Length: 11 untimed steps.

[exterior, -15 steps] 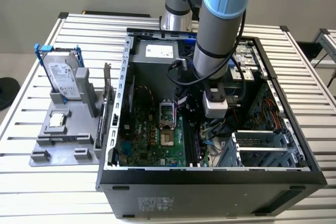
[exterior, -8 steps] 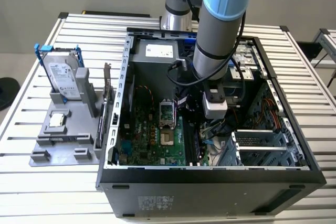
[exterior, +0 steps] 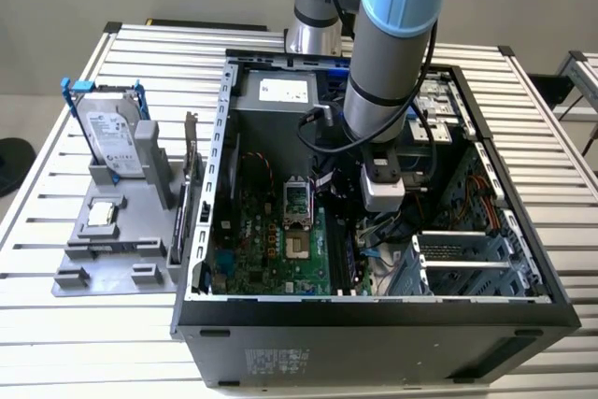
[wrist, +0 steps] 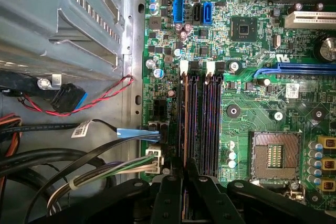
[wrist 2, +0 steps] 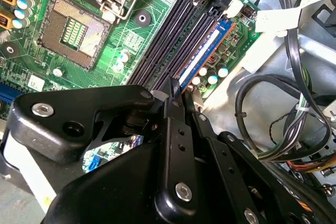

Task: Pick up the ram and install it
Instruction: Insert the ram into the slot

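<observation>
The ram [wrist 2: 207, 51] is a thin stick with a bluish face and a white label. It stands on edge in the outermost of the dark memory slots [wrist: 202, 124] on the green motherboard [exterior: 280, 249]. In the first wrist view the ram [wrist: 185, 121] appears edge-on as a narrow brownish line. My gripper [wrist 2: 184, 92] is shut on the ram's middle, one black finger [wrist 2: 173, 108] on each side. The gripper [wrist: 185, 167] also meets the stick around the slot's middle in the first wrist view. In the exterior view the gripper [exterior: 364, 226] reaches down inside the open computer case [exterior: 374, 310].
Loose cables [wrist 2: 273, 108] and a drive cage [wrist: 63, 19] crowd the case beside the slots. The open processor socket [wrist: 274, 156] lies on the slots' other side. Outside the case, a grey fixture [exterior: 112, 259] holds a blue-handled hard drive [exterior: 114, 133] and a processor chip [exterior: 101, 215].
</observation>
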Motion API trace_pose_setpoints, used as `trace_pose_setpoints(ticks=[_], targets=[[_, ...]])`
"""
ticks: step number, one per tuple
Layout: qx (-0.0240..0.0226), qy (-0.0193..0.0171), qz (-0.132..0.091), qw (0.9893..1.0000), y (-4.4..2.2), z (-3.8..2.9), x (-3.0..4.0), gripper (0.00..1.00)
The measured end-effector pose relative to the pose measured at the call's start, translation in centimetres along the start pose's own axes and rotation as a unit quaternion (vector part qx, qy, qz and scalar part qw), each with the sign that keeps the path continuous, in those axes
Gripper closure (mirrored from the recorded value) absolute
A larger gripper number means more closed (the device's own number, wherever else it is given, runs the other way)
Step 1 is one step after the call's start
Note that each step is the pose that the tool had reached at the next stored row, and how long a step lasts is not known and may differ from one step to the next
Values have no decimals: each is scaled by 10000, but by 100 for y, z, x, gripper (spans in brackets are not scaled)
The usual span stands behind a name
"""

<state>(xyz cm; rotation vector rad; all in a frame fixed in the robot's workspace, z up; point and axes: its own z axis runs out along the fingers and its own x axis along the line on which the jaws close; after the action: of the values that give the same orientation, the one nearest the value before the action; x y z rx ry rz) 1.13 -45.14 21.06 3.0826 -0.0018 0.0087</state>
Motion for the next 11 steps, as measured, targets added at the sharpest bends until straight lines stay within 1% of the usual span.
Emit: trace_pose_setpoints(ticks=[6,7,8,11], targets=[[2,0,0,10000,0,0,0,100],[10,0,0,10000,-3,3,0,100],[7,0,0,10000,-2,3,0,0],[2,0,0,10000,0,1,0,0]])
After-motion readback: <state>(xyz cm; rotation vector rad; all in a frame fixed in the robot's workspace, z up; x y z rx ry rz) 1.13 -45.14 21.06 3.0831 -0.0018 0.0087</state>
